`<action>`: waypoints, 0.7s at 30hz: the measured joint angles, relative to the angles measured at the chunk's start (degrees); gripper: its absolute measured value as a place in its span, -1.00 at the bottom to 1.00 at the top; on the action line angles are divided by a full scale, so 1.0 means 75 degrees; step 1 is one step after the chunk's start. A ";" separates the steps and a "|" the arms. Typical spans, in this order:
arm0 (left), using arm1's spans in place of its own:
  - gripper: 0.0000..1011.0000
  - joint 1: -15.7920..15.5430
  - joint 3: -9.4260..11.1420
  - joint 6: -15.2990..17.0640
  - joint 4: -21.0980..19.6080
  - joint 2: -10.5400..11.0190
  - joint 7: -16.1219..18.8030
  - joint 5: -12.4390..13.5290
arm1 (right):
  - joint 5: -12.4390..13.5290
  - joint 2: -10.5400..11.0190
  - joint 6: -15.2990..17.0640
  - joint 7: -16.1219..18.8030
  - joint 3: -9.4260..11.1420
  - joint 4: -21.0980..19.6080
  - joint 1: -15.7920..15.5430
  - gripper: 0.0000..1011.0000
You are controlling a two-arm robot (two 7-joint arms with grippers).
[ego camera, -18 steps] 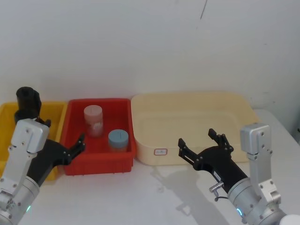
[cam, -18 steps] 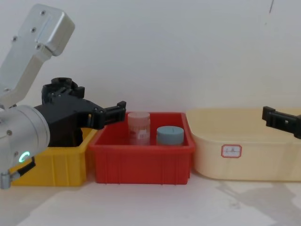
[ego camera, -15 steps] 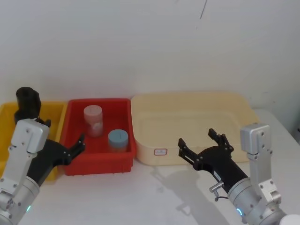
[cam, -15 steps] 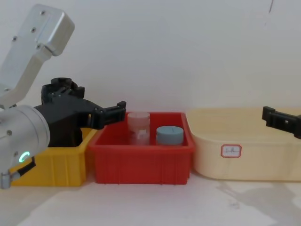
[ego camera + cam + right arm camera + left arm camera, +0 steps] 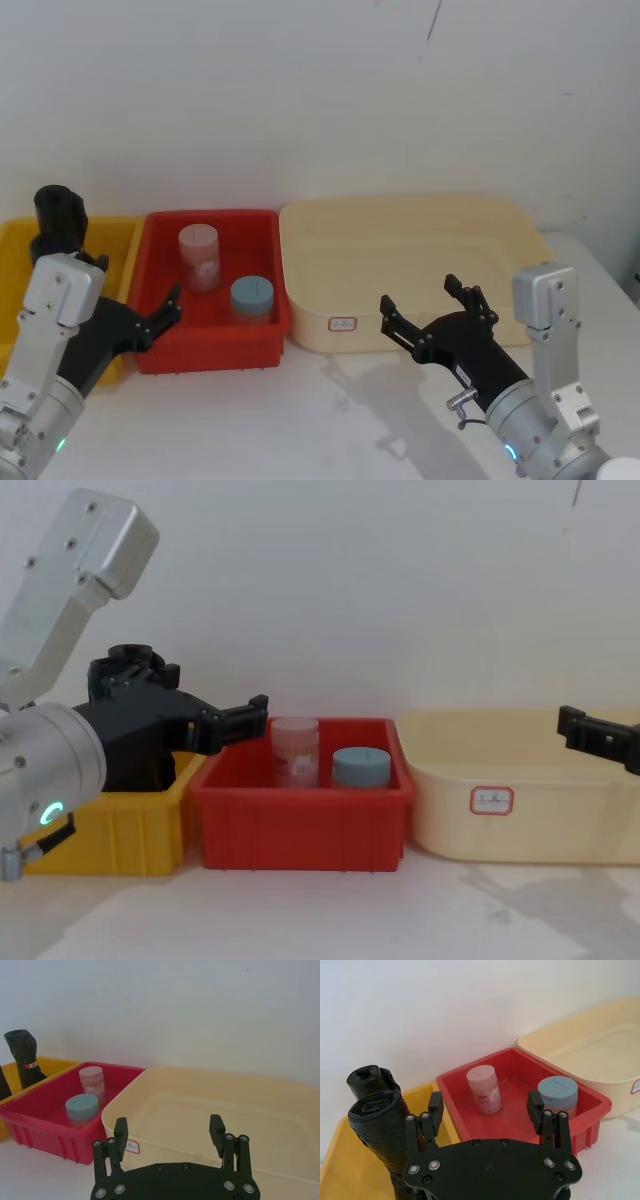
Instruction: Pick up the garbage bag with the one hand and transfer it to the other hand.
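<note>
Left gripper (image 5: 485, 1108) fingers spread, empty, over front edge of yellow bin (image 5: 120, 830), right gripper (image 5: 419, 294) also spread, empty, before cream tub (image 5: 420, 205), garbage bag (image 5: 375, 1120) upright in yellow bin just beside left gripper's finger, second black roll (image 5: 370, 1076) behind it, two jars (image 5: 198, 255) in red bin (image 5: 210, 352).

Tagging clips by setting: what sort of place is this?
Likely a robotics lab bench: white table, yellow bin, red bin and cream bin in a row, left gripper and right gripper poised nearby.
</note>
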 joint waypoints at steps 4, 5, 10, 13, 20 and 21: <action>0.98 0.0000 0.0000 0.0000 -0.0001 0.0000 0.0000 -0.0001 | 0.0000 0.0000 0.0000 0.0000 0.0000 0.0000 0.0000 0.98; 0.98 0.0000 0.0000 0.0000 0.0000 0.0000 0.0000 -0.0001 | 0.0000 0.0000 0.0000 0.0000 0.0000 0.0000 0.0000 0.98; 0.98 0.0000 0.0000 0.0000 0.0000 0.0000 0.0000 -0.0001 | 0.0000 0.0000 0.0000 0.0000 0.0000 0.0000 0.0000 0.98; 0.98 0.0000 0.0000 0.0000 0.0000 0.0000 0.0000 0.0000 | 0.0000 0.0000 0.0000 0.0000 0.0000 0.0000 0.0000 0.98; 0.98 0.0000 0.0000 0.0000 0.0000 0.0000 0.0000 -0.0001 | 0.0000 0.0000 0.0000 0.0000 0.0000 0.0000 0.0000 0.98; 0.98 0.0000 0.0000 0.0000 0.0000 0.0000 0.0000 0.0000 | 0.0000 0.0000 0.0000 0.0000 0.0000 0.0000 0.0000 0.98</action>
